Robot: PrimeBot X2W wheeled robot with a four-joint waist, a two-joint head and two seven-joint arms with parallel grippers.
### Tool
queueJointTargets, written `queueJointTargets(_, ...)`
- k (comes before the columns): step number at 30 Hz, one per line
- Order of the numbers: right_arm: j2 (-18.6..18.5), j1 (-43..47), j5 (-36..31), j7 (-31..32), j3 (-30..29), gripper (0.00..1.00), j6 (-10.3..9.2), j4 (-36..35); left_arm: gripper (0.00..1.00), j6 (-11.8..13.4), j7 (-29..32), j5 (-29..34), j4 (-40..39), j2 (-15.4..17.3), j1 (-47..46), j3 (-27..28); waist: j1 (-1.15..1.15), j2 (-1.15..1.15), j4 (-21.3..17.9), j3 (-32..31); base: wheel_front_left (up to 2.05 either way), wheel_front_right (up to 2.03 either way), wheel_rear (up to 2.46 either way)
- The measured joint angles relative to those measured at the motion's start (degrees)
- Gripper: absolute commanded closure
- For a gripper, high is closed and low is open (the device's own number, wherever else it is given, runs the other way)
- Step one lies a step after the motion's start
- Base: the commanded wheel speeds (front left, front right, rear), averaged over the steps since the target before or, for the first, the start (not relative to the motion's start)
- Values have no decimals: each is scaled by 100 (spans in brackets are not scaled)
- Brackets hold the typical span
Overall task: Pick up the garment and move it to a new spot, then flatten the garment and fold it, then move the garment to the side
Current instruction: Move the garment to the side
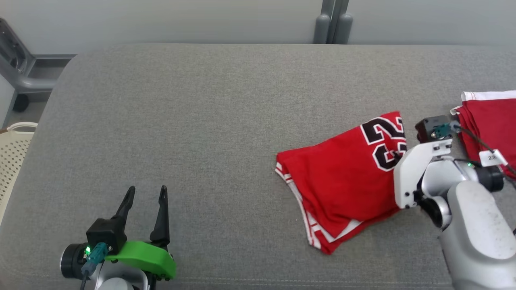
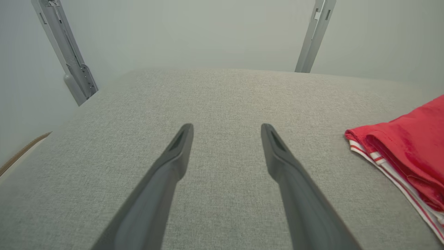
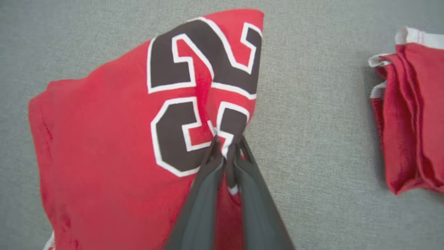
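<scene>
The garment is a folded red jersey with a black-and-white number, lying on the grey cushion right of centre. In the right wrist view my right gripper is shut on the garment, pinching a ridge of cloth at the number's right edge. The head view shows the right arm's white wrist over that same edge, hiding the fingers. My left gripper rests open at the lower left, nothing between its fingers. The garment's striped corner appears at the right of the left wrist view.
A second folded red cloth with white trim lies at the far right edge of the cushion. A white perforated basket stands off the cushion's left side. A grey wall and posts stand behind.
</scene>
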Motion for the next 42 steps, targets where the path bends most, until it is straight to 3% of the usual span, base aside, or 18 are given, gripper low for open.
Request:
queueJointTargets(13, -1222, -1228, -71, 140, 325, 100, 1, -55, 0, 122, -8, 257, -359, 11, -347, 90, 0, 0, -365, 466, 0, 0, 0)
queueJointTargets(19, -1423, -1602, 3, 109, 292, 100, 1, -98, 0, 231, 24, 410, -662, 193, -563, 166, 0, 0, -585, 746, 0, 0, 0)
queueJointTargets(29, -1769, -1649, -14, 514, -438, 100, 1, -815, 0, 324, 341, 534, -1201, 410, -763, 149, 0, 0, -1017, 1395, 0, 0, 0)
queueJointTargets(33, -1857, -1612, -85, 407, -677, 100, 2, -890, 0, 323, 381, 533, -1249, 430, -789, 131, 0, 0, -1110, 1558, 0, 0, 0)
queueJointTargets(42, -1834, -1918, -623, -211, -1032, 100, 3, -210, 0, 315, 511, 547, -1417, 538, -914, 71, 0, 0, -1052, 1861, 0, 0, 0)
